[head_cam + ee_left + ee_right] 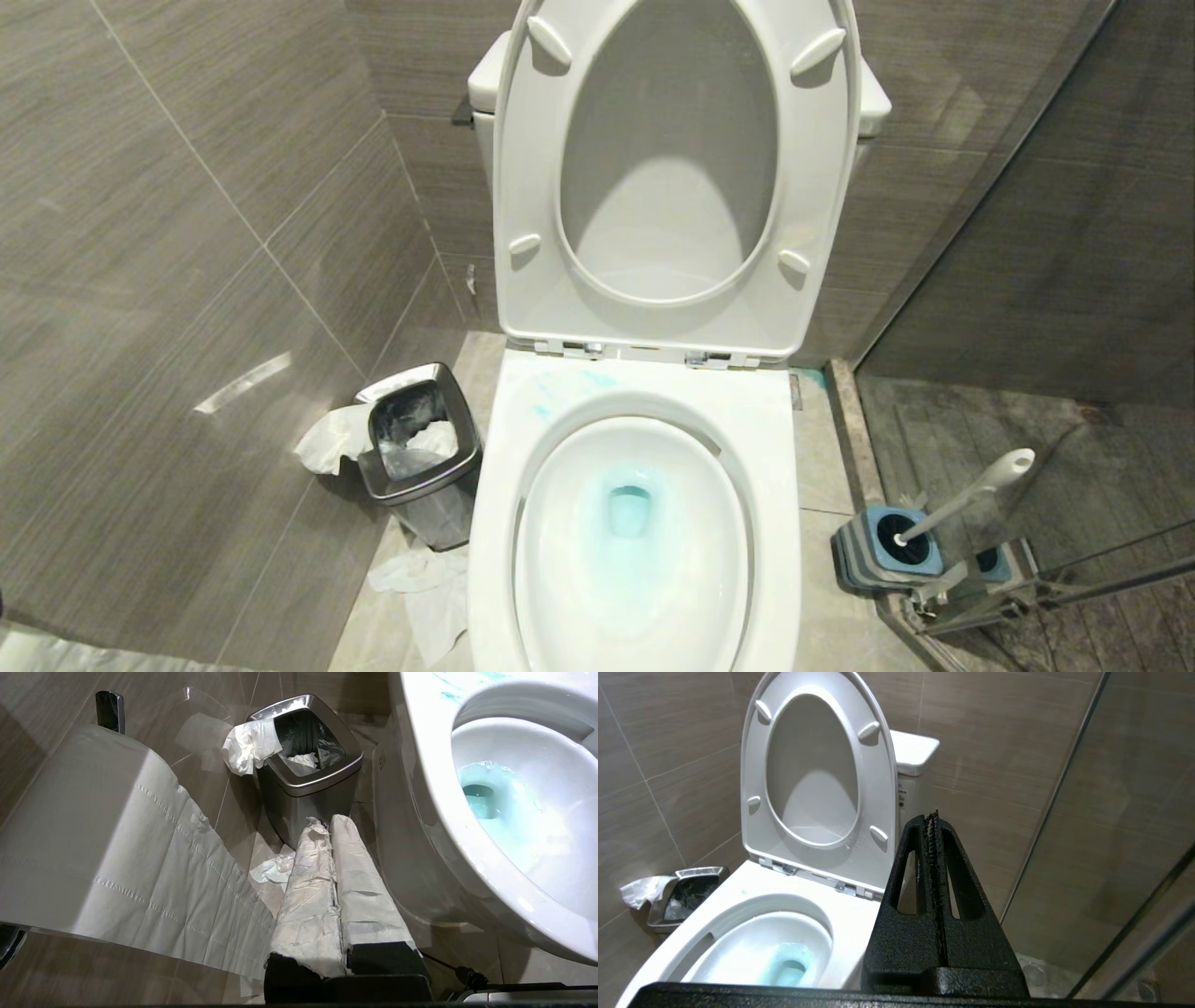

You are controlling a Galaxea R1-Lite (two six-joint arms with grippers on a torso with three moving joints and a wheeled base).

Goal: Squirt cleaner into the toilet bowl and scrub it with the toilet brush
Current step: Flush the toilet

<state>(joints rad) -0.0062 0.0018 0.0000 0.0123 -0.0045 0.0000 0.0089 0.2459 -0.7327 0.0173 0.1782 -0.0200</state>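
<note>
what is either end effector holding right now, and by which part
Nothing. Both the left end effector and right end effector are shut and empty; the toilet brush stands in its holder.

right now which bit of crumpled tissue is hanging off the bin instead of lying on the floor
The white wad draped over the steel bin's left rim, partly outside it. The other loose tissue lies flat on the floor tiles in front of the bin, beside the toilet bowl.

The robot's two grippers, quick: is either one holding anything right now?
Left gripper: shut, holding nothing, low beside the toilet bowl.
Right gripper: shut and empty, raised near the bowl's right side.
</note>
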